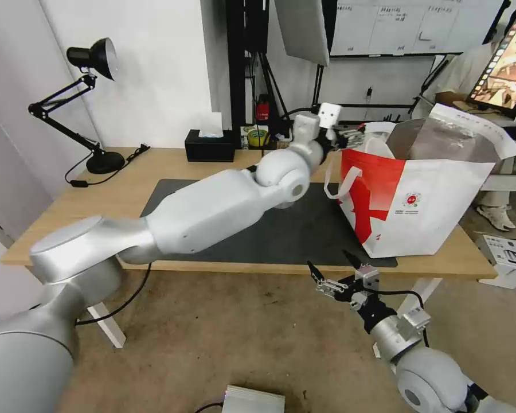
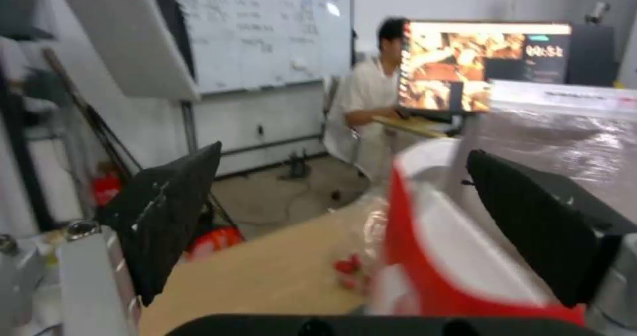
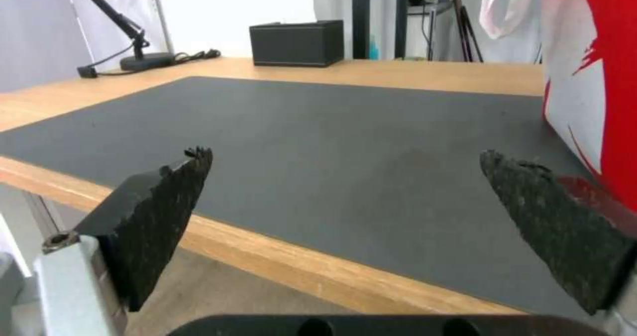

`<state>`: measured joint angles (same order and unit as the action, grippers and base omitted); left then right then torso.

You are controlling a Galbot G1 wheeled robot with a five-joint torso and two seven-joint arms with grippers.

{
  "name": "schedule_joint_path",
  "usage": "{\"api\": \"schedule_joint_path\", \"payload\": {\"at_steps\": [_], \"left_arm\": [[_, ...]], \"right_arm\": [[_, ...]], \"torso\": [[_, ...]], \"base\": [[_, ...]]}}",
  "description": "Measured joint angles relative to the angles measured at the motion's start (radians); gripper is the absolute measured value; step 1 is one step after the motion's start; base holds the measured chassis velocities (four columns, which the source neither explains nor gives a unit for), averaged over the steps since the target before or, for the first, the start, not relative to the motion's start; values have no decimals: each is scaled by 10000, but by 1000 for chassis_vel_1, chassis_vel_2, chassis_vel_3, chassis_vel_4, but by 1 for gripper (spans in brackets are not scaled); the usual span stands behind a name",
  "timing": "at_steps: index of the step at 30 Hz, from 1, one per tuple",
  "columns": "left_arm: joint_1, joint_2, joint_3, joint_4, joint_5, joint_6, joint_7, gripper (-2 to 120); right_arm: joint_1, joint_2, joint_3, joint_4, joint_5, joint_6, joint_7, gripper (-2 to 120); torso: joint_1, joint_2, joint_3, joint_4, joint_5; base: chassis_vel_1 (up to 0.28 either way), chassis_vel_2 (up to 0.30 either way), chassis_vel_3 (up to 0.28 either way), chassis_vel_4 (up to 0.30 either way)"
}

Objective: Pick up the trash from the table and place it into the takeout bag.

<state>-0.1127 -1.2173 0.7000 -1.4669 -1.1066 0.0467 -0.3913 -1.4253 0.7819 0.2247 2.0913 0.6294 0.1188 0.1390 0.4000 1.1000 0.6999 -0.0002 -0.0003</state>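
Crowding takeout bag: left end effector; tissue box far back.

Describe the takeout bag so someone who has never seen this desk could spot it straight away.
Start from the long wooden table and follow its dark mat to the robot's right end. The takeout bag stands there, open at the top. It is the biggest thing on the table: boxy, red and white, foil-lined, with white strap handles, unlike the small black tissue box at the back.

Silver-white arms, black claws
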Motion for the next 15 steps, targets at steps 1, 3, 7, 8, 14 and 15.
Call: {"api": "schedule_joint_path", "payload": {"at_steps": [1, 3, 7, 8, 14, 15], "left_arm": [[0, 0, 0, 0, 0, 0, 0, 100], [607, 841, -318, -714, 148, -54, 9, 100], [2004, 2411, -1048, -1789, 379, -102, 64, 100], [2597, 2930, -1372, -2085, 529, -168, 148, 100], [4297, 4216, -2939, -2963, 879, -360, 397, 100], [5093, 4599, -3616, -3279, 1006, -429, 508, 100]], "right_arm": [[0, 0, 0, 0, 0, 0, 0, 100], [0, 0, 0, 0, 0, 0, 1, 100], [1, -1, 1, -1, 0, 0, 1, 100], [0, -1, 0, 0, 1, 0, 0, 100], [1, 0, 0, -1, 0, 0, 0, 100], [1, -1, 0, -1, 0, 0, 1, 100]], "torso": [[0, 0, 0, 0, 0], [-1, -2, 1, 3, -2], [-1, -1, 0, 2, -1], [0, -2, 2, 9, -6], [-2, 0, -1, 8, 0], [-2, -1, 0, 4, -4]], "base": [[0, 0, 0, 0], [0, 0, 0, 0], [0, 0, 0, 0], [0, 0, 0, 0], [0, 0, 0, 0], [0, 0, 0, 0]]}}
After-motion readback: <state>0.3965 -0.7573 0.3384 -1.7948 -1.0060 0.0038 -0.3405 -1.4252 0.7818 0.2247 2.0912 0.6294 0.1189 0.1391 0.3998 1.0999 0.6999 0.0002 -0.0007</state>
